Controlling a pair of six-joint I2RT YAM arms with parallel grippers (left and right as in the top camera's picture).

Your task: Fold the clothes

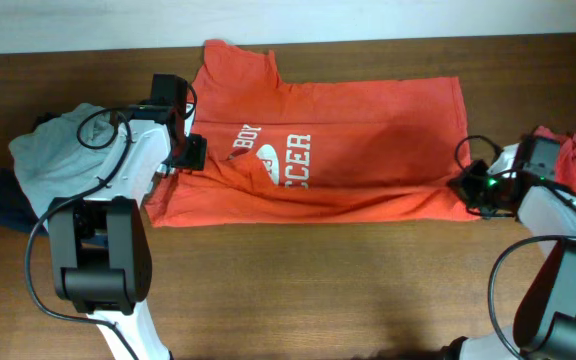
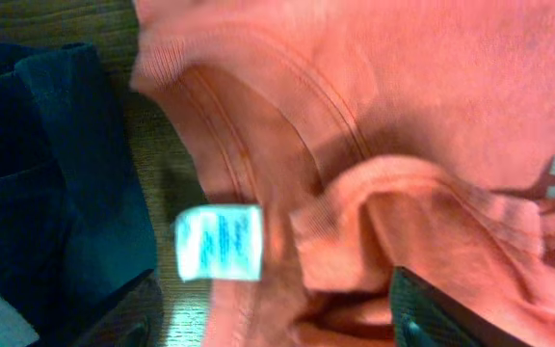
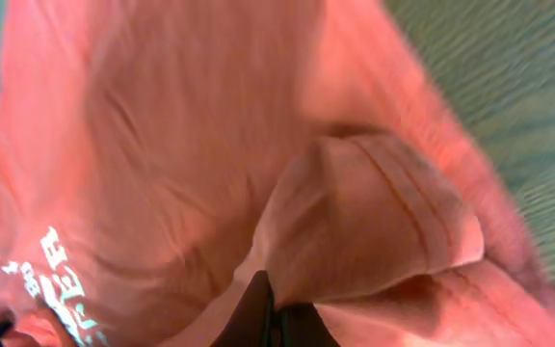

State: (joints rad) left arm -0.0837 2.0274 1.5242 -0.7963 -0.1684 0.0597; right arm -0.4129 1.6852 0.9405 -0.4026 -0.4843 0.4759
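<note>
Evidently the fold is starting: right gripper (image 1: 466, 186) pinches the hem (image 3: 383, 222) of the orange T-shirt (image 1: 368, 140); left gripper (image 1: 190, 152) hangs spread above the collar (image 2: 258, 125) (label (image 2: 220, 243) showing) and probably must close next.

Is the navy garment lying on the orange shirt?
No, the navy garment lies beside the orange shirt, with bare table between them.

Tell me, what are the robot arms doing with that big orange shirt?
Two robot arms are folding clothes. An orange T-shirt lies spread across the table. The right gripper is pinched shut on the shirt's edge at one end. The left gripper hangs open over the collar at the other end. A grey-blue garment and a dark navy one sit heaped nearby.
</note>
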